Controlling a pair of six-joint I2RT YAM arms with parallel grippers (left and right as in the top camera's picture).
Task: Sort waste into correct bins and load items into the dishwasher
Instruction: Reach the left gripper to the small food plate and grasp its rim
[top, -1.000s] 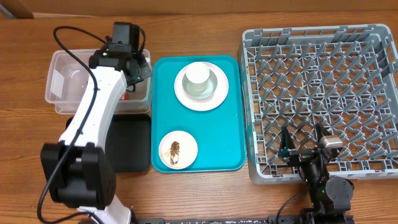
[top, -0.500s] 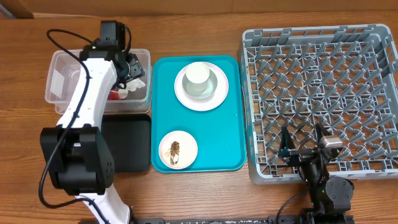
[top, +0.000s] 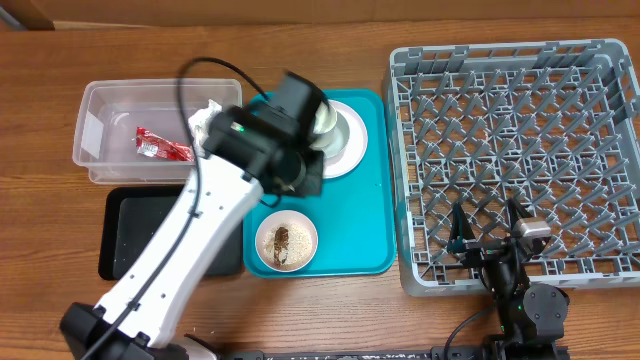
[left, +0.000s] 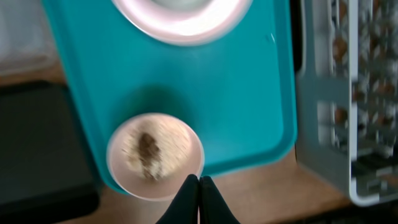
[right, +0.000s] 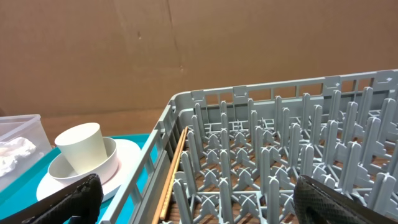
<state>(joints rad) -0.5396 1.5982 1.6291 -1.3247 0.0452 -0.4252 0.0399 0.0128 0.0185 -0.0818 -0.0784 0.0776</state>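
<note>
My left gripper (left: 199, 186) is shut and empty, hovering past the far edge of a small plate of food scraps (left: 155, 154) on the teal tray (left: 249, 106). In the overhead view the left arm (top: 297, 172) reaches over the tray and partly covers the white plate (top: 345, 140) that carries a bowl and a paper cup (right: 81, 146). The small plate (top: 287, 243) sits at the tray's front. My right gripper (right: 199, 205) is open and empty at the front left corner of the grey dish rack (top: 520, 150). A wooden chopstick (right: 174, 168) lies along the rack's left wall.
A clear bin (top: 95, 165) at the left holds a red wrapper (top: 165, 147) and a crumpled white tissue (top: 208, 118). A black bin (top: 140, 235) lies in front of it. The tray sits between the bins and the rack.
My left arm has swung from the clear bin to the right, over the teal tray. The wrapper and tissue now show uncovered in the bin. The right arm has not moved.
</note>
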